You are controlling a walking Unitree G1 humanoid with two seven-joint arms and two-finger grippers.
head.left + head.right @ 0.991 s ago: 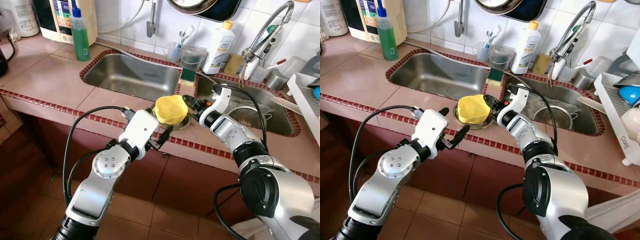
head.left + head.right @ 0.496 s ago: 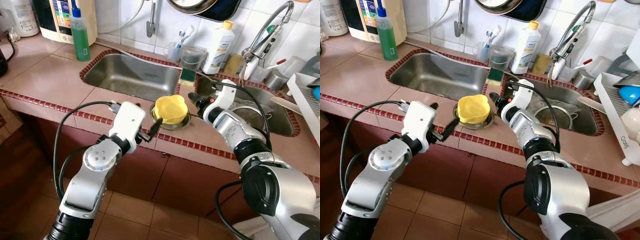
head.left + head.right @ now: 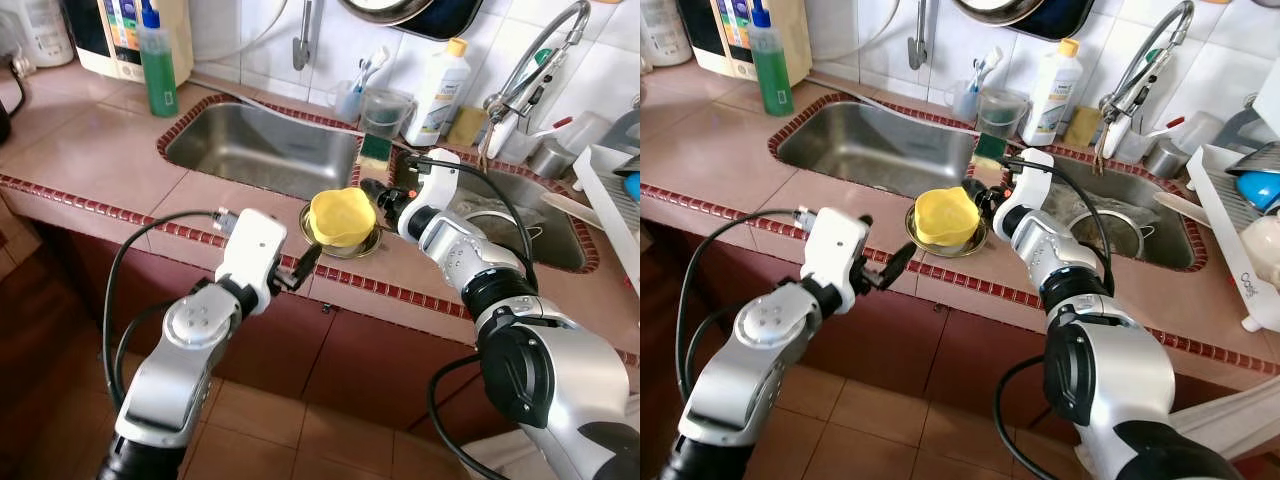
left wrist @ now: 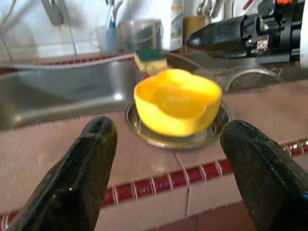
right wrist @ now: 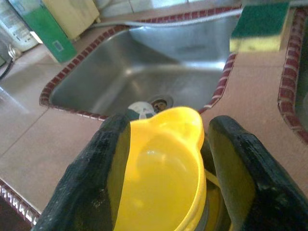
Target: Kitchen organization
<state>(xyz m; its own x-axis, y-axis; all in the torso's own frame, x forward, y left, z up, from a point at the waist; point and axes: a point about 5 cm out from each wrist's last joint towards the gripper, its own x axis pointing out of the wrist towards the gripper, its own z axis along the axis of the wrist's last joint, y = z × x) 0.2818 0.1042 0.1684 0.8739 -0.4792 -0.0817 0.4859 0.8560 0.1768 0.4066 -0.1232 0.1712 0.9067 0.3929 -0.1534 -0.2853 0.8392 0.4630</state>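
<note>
1. Bowl (image 3: 342, 215), yellow and scalloped, sits empty in a shallow steel dish (image 3: 341, 243) on the counter (image 3: 110, 150) between two sinks.
2. Right gripper (image 5: 163, 159) straddles its rim, fingers apart.
3. Left gripper (image 4: 180, 163) waits nearby, spread wide.

Bright even light, wrist views blurred

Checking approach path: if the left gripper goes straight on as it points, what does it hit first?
Probably the yellow bowl, sitting in the metal dish dead ahead of the open left gripper. Bare counter lies between. The right gripper sits at its far side.
</note>
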